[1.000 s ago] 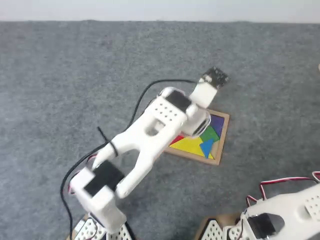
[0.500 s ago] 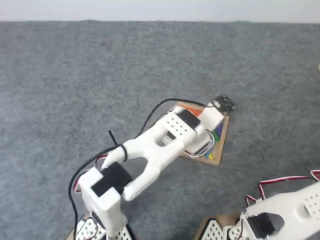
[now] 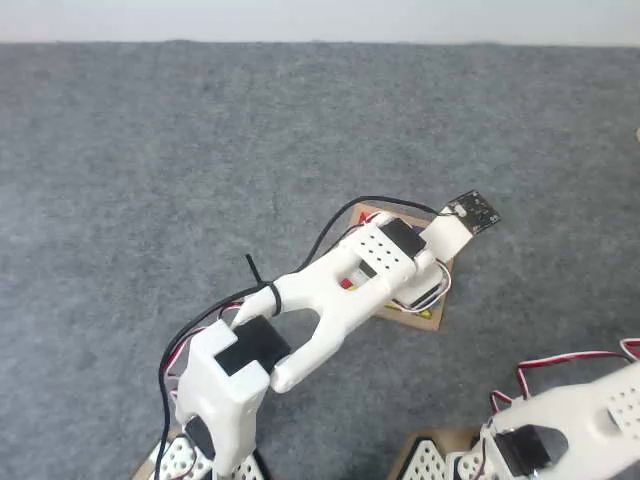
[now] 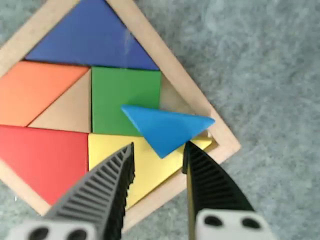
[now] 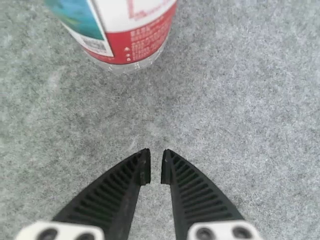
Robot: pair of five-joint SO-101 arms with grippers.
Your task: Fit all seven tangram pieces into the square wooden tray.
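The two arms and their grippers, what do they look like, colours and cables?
Both arms are white plastic with black motor blocks. The left arm has a perforated shell and a looping black cable; the right arm carries red and white wires. The left gripper and right gripper have black ribbed fingers on white mounts.

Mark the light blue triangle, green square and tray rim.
light blue triangle (image 4: 167, 131), left wrist view, centre of its face
green square (image 4: 117, 90), left wrist view, uncovered upper half
wooden tray (image 4: 172, 70), left wrist view, rim

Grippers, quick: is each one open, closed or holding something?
Left gripper: open, tips straddling the blue triangle.
Right gripper: almost closed, empty.
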